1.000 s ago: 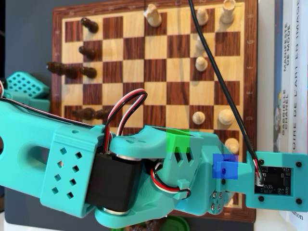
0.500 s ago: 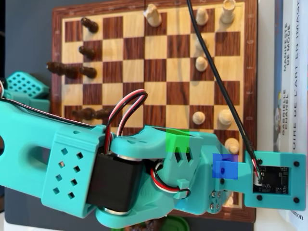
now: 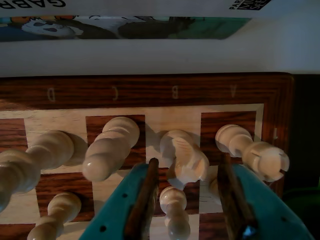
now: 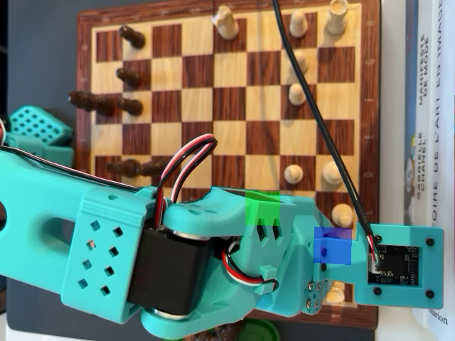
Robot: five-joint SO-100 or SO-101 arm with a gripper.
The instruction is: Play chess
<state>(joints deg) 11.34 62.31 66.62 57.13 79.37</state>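
The wooden chessboard fills the overhead view, and the teal arm lies across its lower part, hiding the jaws. In the wrist view my gripper is open low over the board's corner. A white pawn and a white knight stand between its brown-padded fingers, untouched. A white rook stands just outside the right finger and a tall white piece outside the left. Dark pieces stand on the board's left side in the overhead view.
Books lie along the board's right edge, and one book is seen past the rim in the wrist view. More white pieces stand on the right files. A teal part sits left, a green object at the bottom.
The wrist with its camera board has shifted slightly left in the overhead view, the black cable swung with it, and a white piece now shows below the wrist.
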